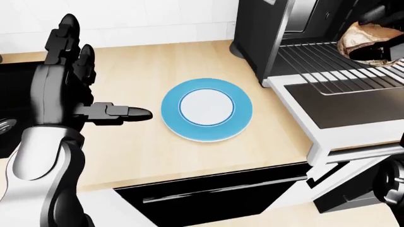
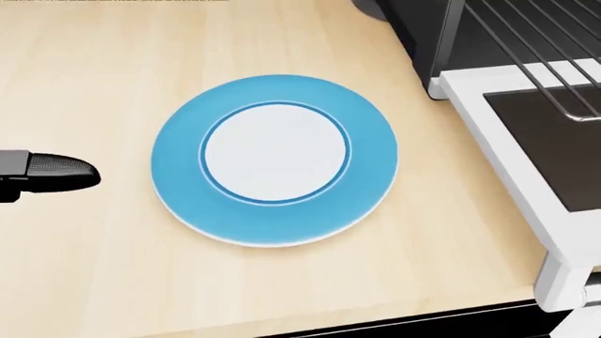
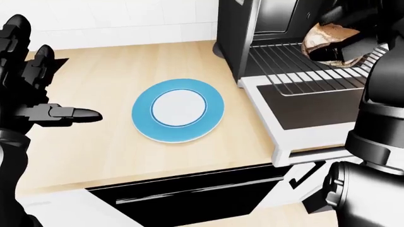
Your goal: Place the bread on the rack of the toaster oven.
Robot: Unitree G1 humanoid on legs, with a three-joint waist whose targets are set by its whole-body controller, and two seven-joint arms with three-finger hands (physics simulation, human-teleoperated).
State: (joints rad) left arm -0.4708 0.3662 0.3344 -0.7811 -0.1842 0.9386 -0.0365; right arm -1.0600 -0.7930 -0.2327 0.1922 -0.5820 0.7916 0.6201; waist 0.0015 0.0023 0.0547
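1. We see the bread [image 3: 328, 38], a brown crusty loaf, at the top right of the right-eye view, over the rack [image 3: 297, 71] inside the oven [image 1: 265, 33]. We cannot tell whether it rests on the wires or hangs just above them.
2. Our right hand [image 3: 354, 45] is around the bread, its dark fingers curled against the loaf's lower right side, so it is grasping the loaf.
3. The rack is made of thin metal wires and sticks out of the dark oven cavity, above the open door [image 1: 344, 111], which lies flat with a white frame and dark glass.
4. A blue plate [image 2: 275, 160] with a white centre sits bare on the wooden counter [image 2: 94, 267], just left of the oven door and not touching it.
5. Our left hand [image 1: 69, 85] is raised at the left of the left-eye view, released, its fingers spread upward and one finger pointing right towards the plate. It holds nothing and is apart from the plate.
6. In the head view, only that finger's tip shows at the left edge.
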